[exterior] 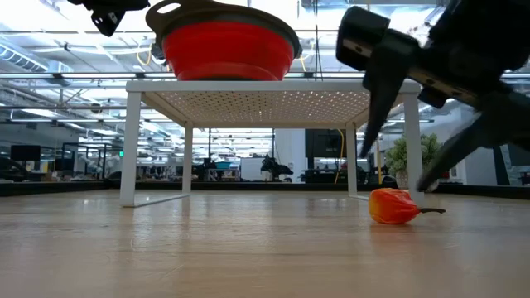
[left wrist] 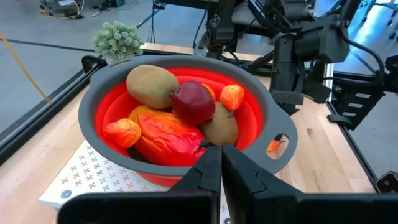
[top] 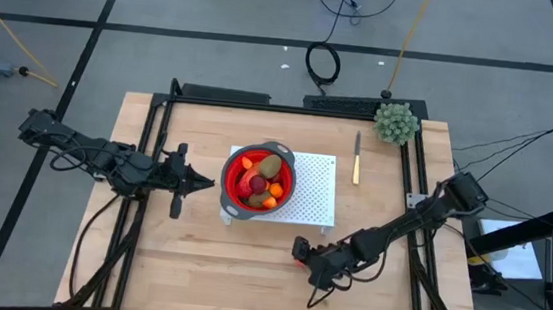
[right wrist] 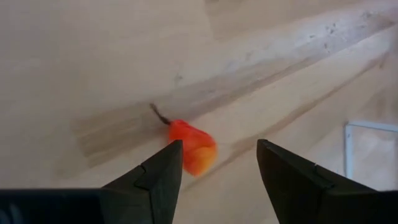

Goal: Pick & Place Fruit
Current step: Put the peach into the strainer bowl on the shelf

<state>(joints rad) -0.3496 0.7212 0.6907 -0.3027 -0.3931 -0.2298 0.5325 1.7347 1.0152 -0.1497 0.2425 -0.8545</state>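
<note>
While left claw (top: 197,180) waits clenched, right claw (right wrist: 217,163) hangs released over orange fruit (right wrist: 193,148).

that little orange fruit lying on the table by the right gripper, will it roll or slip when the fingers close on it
The orange fruit looks rounded and tapered, so it may well roll or pivot on the bare table if only one finger meets it first. Its surface seems smooth, so it could squirt out of the open right gripper. It probably weighs little, being small. Its thin stem might snag.
</note>
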